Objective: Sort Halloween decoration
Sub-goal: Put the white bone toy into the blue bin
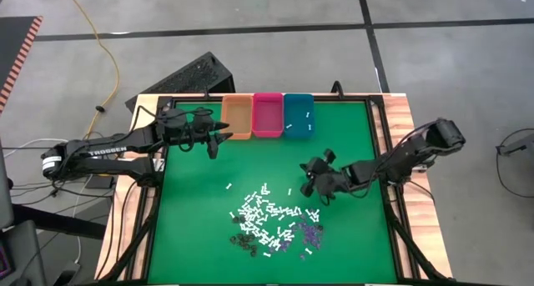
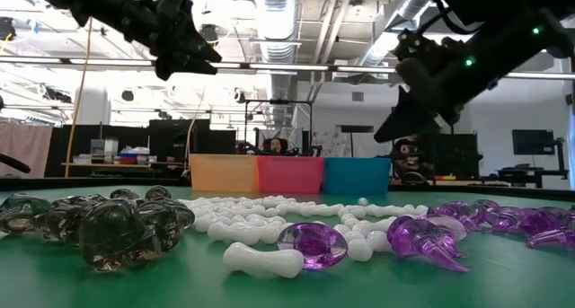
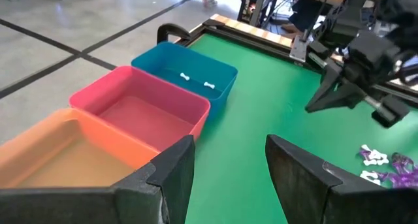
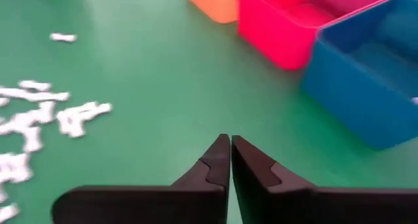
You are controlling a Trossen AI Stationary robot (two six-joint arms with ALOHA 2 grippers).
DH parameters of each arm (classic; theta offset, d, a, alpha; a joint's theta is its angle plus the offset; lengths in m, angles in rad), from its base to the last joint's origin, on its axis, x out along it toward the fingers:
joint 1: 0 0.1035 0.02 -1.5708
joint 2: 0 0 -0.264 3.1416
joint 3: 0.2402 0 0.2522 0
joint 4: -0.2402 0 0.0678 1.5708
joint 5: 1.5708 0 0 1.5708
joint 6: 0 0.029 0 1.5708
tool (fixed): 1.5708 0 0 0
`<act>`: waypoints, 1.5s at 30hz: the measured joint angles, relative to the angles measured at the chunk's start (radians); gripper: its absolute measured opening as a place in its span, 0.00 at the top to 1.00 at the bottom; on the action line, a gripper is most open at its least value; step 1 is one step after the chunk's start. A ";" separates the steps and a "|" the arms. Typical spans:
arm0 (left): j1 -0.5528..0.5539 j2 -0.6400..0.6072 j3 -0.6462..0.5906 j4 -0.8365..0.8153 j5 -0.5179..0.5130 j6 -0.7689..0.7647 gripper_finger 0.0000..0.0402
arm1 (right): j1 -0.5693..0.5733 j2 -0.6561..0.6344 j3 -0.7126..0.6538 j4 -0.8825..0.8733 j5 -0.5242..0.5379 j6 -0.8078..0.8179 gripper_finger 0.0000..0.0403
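Observation:
The Halloween decoration lies in a loose heap (image 1: 267,219) on the green mat: white sticks (image 2: 265,259), purple bits (image 2: 314,243) and dark bits (image 2: 112,227). Three white sticks (image 3: 196,80) lie in the teal bin (image 1: 298,115). My right gripper (image 4: 230,140) hovers above the mat between the heap and the bins, its fingers shut; no piece shows between them. My left gripper (image 3: 228,159) hangs open in the air near the orange bin (image 1: 237,117), holding nothing.
The orange bin, a pink bin (image 1: 269,115) and the teal bin stand side by side at the mat's far edge. A black frame (image 1: 380,153) runs around the mat. Bare green mat lies between the heap and the bins.

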 joint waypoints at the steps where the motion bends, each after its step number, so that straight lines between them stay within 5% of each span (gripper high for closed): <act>1: 0.000 0.000 0.000 -0.006 0.000 0.003 0.56 | -0.001 -0.004 0.000 -0.001 -0.037 -0.020 0.85; 10: 0.000 0.000 0.000 -0.022 0.037 0.036 0.56 | -0.020 0.132 0.002 0.278 -0.307 -0.140 0.63; 18: 0.000 0.000 0.000 -0.023 0.063 0.042 0.56 | -0.021 0.295 0.047 0.443 -0.383 -0.337 0.38; 29: 0.000 0.000 0.000 -0.027 0.061 0.041 0.56 | -0.079 0.424 0.121 0.438 -0.437 -0.464 0.37; 45: 0.000 0.000 0.000 -0.084 0.059 0.034 0.56 | -0.120 0.477 0.104 0.428 -0.484 -0.362 0.43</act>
